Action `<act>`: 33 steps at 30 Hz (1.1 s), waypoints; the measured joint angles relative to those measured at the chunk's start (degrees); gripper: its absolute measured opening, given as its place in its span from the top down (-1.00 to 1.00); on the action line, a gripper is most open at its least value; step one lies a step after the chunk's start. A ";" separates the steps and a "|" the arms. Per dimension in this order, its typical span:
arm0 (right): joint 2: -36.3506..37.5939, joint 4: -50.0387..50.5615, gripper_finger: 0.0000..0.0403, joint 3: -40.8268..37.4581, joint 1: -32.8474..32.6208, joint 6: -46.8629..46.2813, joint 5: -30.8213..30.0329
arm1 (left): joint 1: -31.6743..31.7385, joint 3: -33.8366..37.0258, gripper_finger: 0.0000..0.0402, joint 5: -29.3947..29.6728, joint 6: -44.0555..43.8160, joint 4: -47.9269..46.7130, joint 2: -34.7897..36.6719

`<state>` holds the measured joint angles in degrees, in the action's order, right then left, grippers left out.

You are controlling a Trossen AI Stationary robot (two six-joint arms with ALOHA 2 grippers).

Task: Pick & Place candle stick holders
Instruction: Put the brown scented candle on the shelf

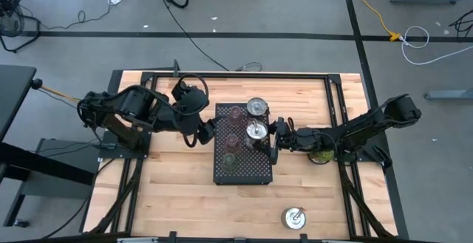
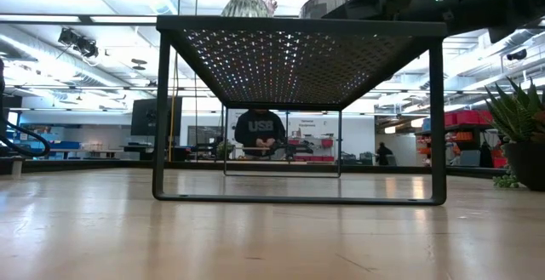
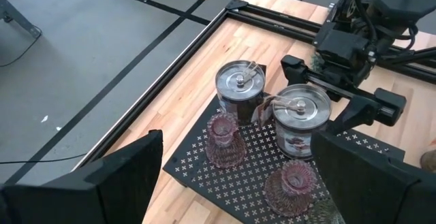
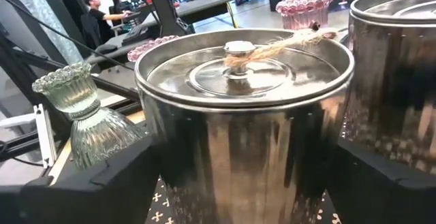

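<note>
Right gripper [image 1: 274,141] fingers spread wide around the middle silver candle stick holder [image 1: 256,131] on the black tray [image 1: 259,173]: rigid, slick metal, likely light, best clamped mid-wall; left gripper [image 1: 208,129] open beside the tray.

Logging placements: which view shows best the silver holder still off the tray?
The high view: the silver holder stands alone on the table, near its front edge, clear of the black tray. Low and right wrist views miss it.

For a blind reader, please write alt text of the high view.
Two dark arms reach over a black perforated tray on a wooden table; the right hand stands open around a silver holder. Another silver holder sits apart near the front edge.
</note>
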<state>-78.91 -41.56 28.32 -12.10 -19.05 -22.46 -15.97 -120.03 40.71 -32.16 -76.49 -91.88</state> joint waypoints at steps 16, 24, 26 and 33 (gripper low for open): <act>-0.04 -2.00 -0.89 0.00 0.02 1.58 -0.07 | 0.00 0.00 -0.86 -0.03 -0.11 0.00 0.00; -0.04 -1.56 -0.89 0.00 0.03 3.17 -1.28 | 0.00 0.00 -0.86 -0.04 -0.09 0.00 0.00; -0.04 -1.56 -0.89 0.00 0.02 3.17 -1.88 | 0.00 0.00 -0.86 -0.04 -0.09 0.00 0.00; -0.02 -1.49 -0.90 0.00 0.00 3.03 -2.71 | 0.00 0.00 -0.86 -0.48 -0.09 -0.01 0.00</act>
<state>-78.94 -43.05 28.32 -12.10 -16.01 -25.17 -15.97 -120.03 40.23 -32.25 -76.50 -91.88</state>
